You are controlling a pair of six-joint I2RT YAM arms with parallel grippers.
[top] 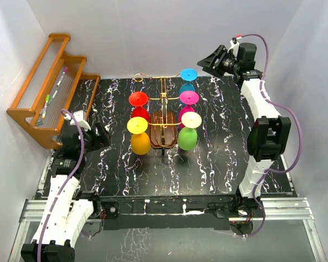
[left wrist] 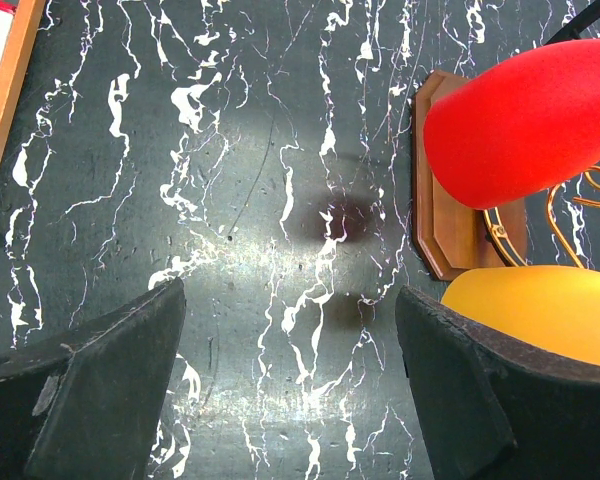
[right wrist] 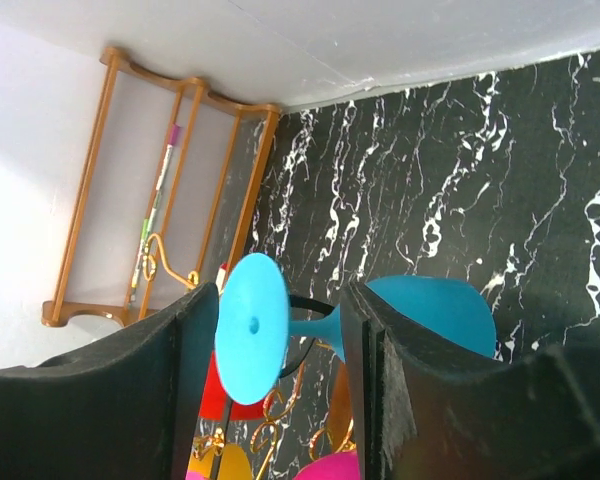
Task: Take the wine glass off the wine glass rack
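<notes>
The wine glass rack [top: 163,134] stands mid-table, a dark brown base with gold wire arms holding several coloured glasses upside down. The blue wine glass [top: 188,73] hangs at the back right. My right gripper [top: 203,61] hovers just right of it, open. In the right wrist view the blue glass's foot [right wrist: 250,325] and stem show between the spread fingers of the right gripper [right wrist: 280,300], with no contact visible. My left gripper [top: 104,135] is held well above the table, left of the rack, open over a bare stretch of it. The left wrist view shows the left gripper [left wrist: 290,295] empty, the rack base [left wrist: 450,230] to its right.
Red [top: 138,99], yellow-footed orange [top: 140,143], pink [top: 189,97] and green [top: 187,137] glasses hang on the rack. An orange-brown stepped shelf with pens [top: 49,87] leans at the far left. White walls close in the back and sides.
</notes>
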